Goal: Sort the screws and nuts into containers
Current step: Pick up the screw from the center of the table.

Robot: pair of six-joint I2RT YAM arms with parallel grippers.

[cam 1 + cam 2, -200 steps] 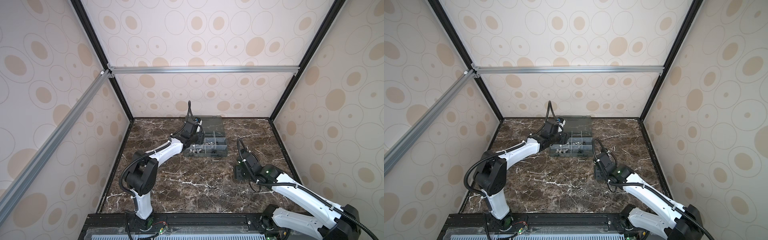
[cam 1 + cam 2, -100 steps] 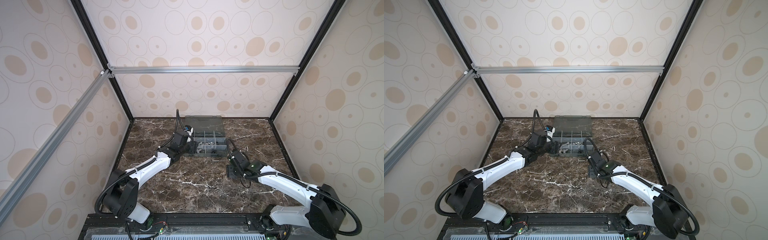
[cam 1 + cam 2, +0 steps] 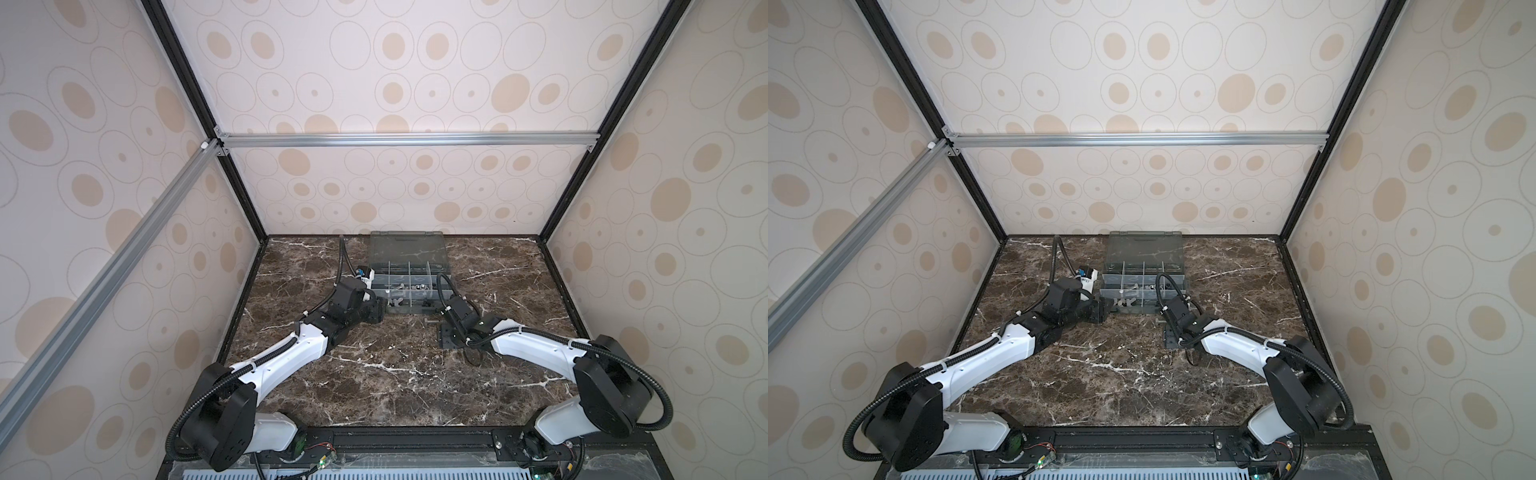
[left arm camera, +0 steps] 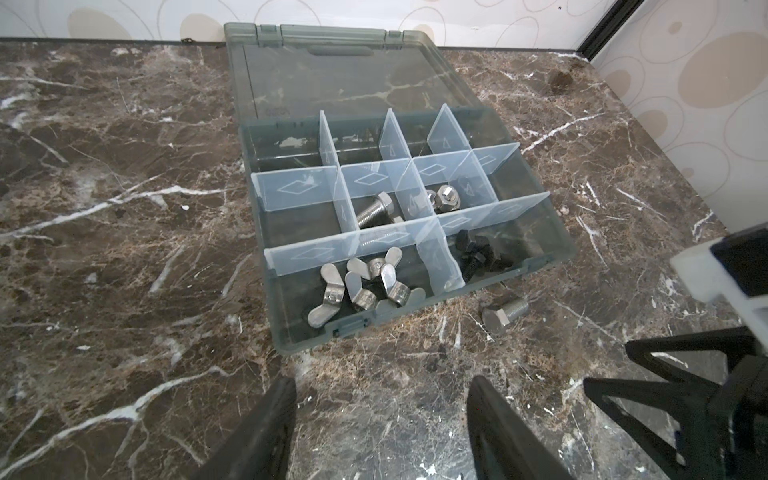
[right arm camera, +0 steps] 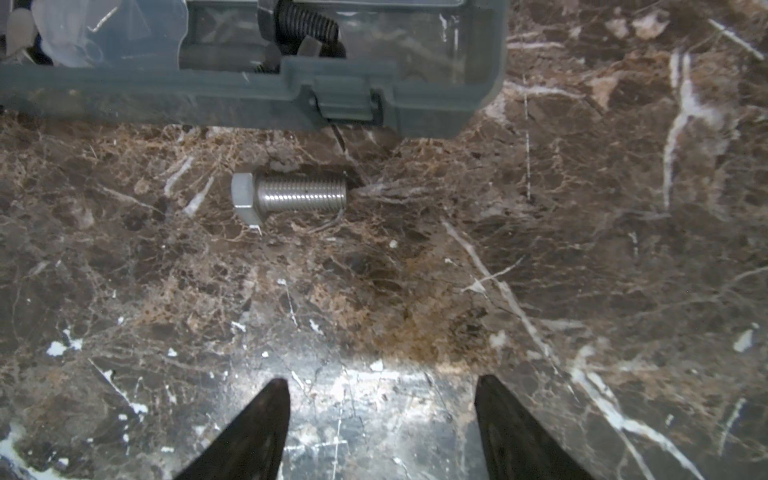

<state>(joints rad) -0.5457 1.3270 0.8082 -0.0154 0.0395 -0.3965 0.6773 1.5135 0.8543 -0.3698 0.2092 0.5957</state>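
Right wrist view: the silver bolt [image 5: 291, 197] on the desk [image 5: 582, 257] looks hard and roll-prone, best pinched across its shank by the spread, empty right gripper [image 5: 380, 419].

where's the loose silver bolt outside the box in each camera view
In a top view: the silver bolt lies on the table just in front of the organiser box, toward the right arm.
In a top view: the bolt is in the same spot.
Left wrist: lower right of centre, outside the box.
Right wrist: left of centre, lying sideways.
Shared landmark: the box's front wall, next to the bolt in every view.
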